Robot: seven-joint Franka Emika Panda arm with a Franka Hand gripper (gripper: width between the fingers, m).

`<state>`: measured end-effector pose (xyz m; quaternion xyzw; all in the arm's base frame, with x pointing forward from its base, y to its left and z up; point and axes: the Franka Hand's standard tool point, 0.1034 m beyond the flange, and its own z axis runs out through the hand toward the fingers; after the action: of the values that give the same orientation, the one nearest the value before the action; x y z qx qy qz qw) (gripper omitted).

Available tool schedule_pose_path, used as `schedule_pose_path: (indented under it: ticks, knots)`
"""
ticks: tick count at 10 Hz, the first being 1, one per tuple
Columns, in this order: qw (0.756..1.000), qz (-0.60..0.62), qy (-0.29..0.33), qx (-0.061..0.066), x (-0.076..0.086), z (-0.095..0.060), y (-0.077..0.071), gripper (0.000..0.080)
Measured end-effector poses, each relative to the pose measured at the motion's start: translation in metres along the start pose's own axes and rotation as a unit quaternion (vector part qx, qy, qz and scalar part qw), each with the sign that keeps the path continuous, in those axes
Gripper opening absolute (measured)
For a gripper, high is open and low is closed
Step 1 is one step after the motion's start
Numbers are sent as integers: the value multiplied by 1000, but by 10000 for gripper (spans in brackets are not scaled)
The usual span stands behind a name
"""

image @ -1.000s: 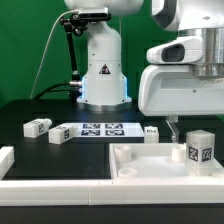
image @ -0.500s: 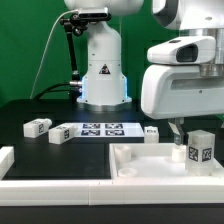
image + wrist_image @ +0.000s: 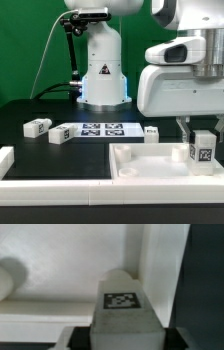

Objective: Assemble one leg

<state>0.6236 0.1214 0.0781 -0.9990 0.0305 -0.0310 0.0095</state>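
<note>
My gripper (image 3: 201,133) is shut on a leg (image 3: 204,149), a small white block with a black-and-white tag facing the camera. It holds the leg upright over the right end of the large white tray-like piece (image 3: 140,160). In the wrist view the leg (image 3: 123,308) stands out from between the dark fingers (image 3: 82,339), its tag facing the camera, above the tray's white recessed floor (image 3: 70,258). Three more legs lie on the black table: two at the exterior view's left (image 3: 38,127) (image 3: 60,133) and one behind the tray (image 3: 151,131).
The marker board (image 3: 100,128) lies flat in front of the robot base (image 3: 103,75). A small white round stub (image 3: 175,153) stands in the tray next to the held leg. Another white part (image 3: 5,158) sits at the left edge.
The gripper has closed on the leg, which has turned a little. Nothing else has moved.
</note>
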Motion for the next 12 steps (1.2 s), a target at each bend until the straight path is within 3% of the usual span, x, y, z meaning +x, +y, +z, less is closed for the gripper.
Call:
schedule_pose_path:
  ticks: [2,5,9,10,11,12]
  knots:
    - [991,136,7,2,0,0,2,291]
    - [959,283,10,-6,-1,1,13,294]
    - [928,370,17,-30,-3,-1,30,310]
    - [927,373,17,-29,-3,0,30,310]
    - [928,372,16,-28,-3,1,29,504]
    - [928,372,15,-28,-3,1,29,608]
